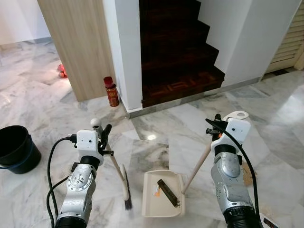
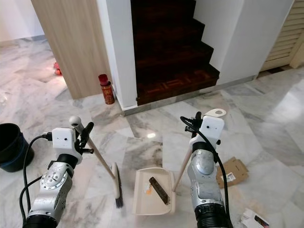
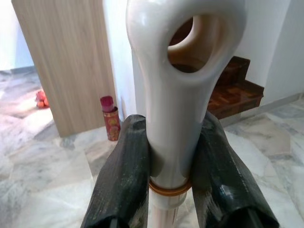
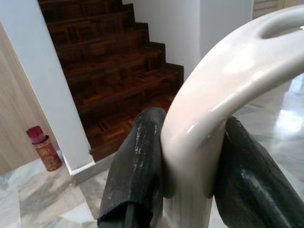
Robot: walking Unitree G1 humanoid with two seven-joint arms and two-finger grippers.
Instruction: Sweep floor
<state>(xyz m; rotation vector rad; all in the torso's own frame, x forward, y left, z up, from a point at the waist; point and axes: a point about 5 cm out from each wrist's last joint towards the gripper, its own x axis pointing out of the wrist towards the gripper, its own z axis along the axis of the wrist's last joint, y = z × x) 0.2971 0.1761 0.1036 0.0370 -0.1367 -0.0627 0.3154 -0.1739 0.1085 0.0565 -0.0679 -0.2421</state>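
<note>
Ahead, in the head view, the left gripper (image 1: 105, 130) clamps the broom (image 1: 124, 185), its bristles on the marble floor (image 1: 156, 118) beside the dustpan (image 1: 163, 194), whose handle the right gripper (image 1: 216, 124) clamps. A black bucket (image 1: 16, 148), red can (image 1: 112, 92), stairs (image 1: 178, 57) and cardboard (image 2: 232, 171) surround them. Each wrist view shows fingers (image 3: 126, 175) squeezing a cream handle.

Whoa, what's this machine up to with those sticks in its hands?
It is sweeping the marble floor near the stairs. The left pincer is shut on the top of a broom handle, with the bristles down on the floor. The right pincer is shut on the long handle of a cream dustpan, which sits flat on the floor between the arms. A dark comb-like piece and a small orange scrap lie in the pan.
</note>
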